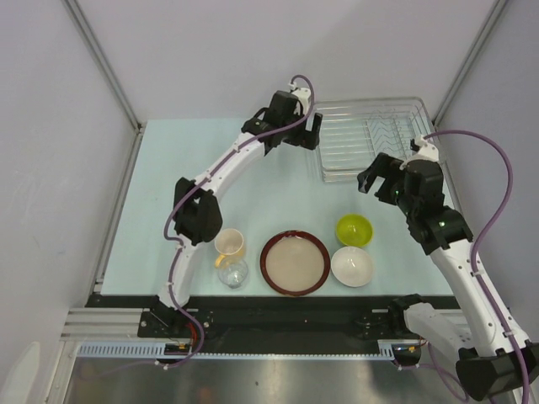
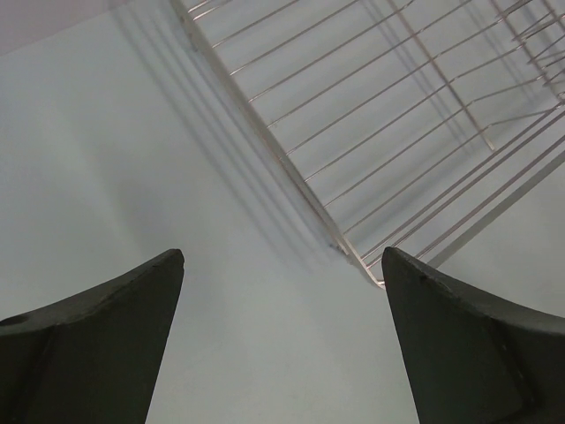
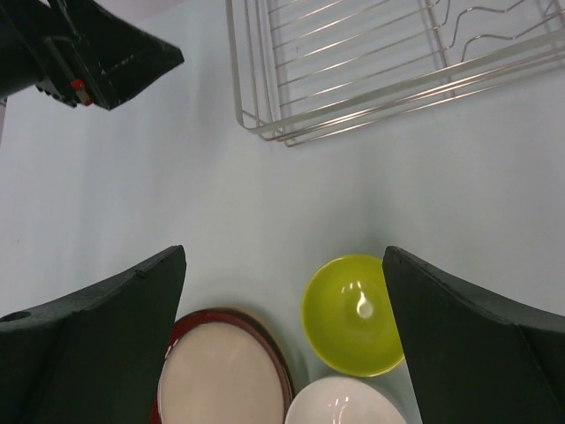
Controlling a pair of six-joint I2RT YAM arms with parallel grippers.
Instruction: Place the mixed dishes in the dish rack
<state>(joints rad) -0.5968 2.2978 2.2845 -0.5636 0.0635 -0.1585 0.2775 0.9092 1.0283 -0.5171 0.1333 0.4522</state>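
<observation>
You have the dish rack standing at the far right corner of the table, its upright dividers toward its right end, and every dish lies outside it on its near side. The left claw hangs just beside the rack's left wall, close to its near-left corner; the left wrist view shows its jaws spread wide with nothing between them, bare table below and the rack's corner wires just ahead. The right claw hangs over the rack's near edge, jaws likewise wide and holding nothing. Nearest the rack is the lime-green bowl, upright, a short way out from its near edge. The white bowl sits just beyond the green one, farther from the rack; the right wrist view shows the two close together, contact not determinable. Out from the rack's near-left corner lies the red-brown dish, with the beige plate appearing to rest inside it. Farthest from the rack, past that dish, stand the yellow mug and the clear glass, just beside each other, the mug on the side facing the rack.
</observation>
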